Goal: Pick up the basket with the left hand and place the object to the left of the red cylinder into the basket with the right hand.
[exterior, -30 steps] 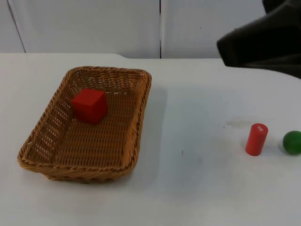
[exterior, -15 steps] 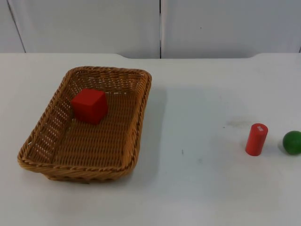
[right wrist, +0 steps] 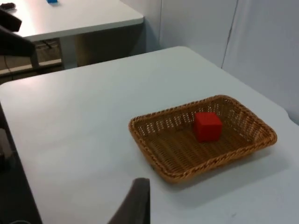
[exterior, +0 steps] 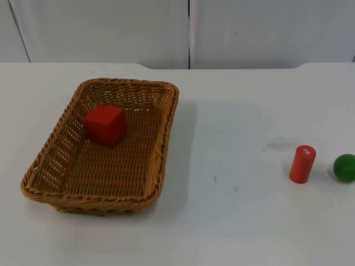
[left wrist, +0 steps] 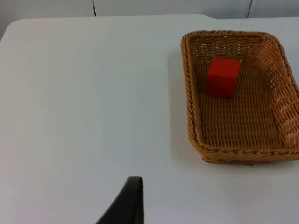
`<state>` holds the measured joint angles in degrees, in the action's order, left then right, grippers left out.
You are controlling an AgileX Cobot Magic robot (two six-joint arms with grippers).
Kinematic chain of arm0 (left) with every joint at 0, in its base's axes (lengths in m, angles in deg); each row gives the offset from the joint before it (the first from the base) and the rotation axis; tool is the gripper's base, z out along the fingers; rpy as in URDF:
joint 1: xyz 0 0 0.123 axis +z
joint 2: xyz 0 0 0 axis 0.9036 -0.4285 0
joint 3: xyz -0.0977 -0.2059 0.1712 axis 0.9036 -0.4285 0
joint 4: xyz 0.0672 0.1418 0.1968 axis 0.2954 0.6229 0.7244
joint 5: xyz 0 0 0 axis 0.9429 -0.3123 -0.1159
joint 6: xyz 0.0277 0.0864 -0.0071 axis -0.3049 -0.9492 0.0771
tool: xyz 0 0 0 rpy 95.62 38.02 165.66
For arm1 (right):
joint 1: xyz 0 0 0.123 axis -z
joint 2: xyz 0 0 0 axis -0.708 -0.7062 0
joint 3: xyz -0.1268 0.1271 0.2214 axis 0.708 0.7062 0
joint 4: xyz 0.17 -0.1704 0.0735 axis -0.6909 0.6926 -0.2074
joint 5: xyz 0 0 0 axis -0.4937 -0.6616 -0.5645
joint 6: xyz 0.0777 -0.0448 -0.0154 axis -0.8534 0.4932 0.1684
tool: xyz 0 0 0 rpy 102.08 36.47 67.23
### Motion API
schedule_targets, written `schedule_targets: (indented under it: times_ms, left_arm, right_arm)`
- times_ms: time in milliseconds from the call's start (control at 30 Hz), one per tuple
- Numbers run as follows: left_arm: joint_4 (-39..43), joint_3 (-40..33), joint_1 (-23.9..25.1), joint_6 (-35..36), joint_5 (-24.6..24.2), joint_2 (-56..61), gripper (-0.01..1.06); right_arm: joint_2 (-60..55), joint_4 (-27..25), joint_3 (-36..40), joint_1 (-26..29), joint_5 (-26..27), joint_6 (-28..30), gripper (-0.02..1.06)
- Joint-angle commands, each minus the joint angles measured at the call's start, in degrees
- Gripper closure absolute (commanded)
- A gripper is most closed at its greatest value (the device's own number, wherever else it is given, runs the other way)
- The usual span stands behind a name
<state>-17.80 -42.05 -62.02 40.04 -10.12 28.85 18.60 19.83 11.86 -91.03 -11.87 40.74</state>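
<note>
Wicker basket sits well in from the table's left edge, red cube inside. Cylinder and green ball at right edge. Gripper states: can't tell. Looks done; both arms parked.
</note>
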Motion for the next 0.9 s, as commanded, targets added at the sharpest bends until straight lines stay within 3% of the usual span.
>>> schedule_targets:
  times_ms: [0,233,433,867]
  left_arm:
    - [0.3,-0.3,0.1,0.6,-0.2,0.3,0.00]
    - [2.6,-0.3,0.1,4.2,-0.1,0.3,0.00]
    - [2.6,-0.3,0.1,3.9,-0.1,0.3,0.00]
    - [2.6,-0.3,0.1,3.6,-0.1,0.3,0.00]
  right_arm:
    - [1.4,0.3,0.1,0.1,-2.1,-0.3,0.18]
    - [6.3,5.1,0.2,0.1,-7.4,-5.6,0.18]
    - [9.9,5.6,0.4,0.1,-11.0,-5.8,0.18]
    - [19.3,9.2,6.2,0.1,-16.9,-15.5,0.18]
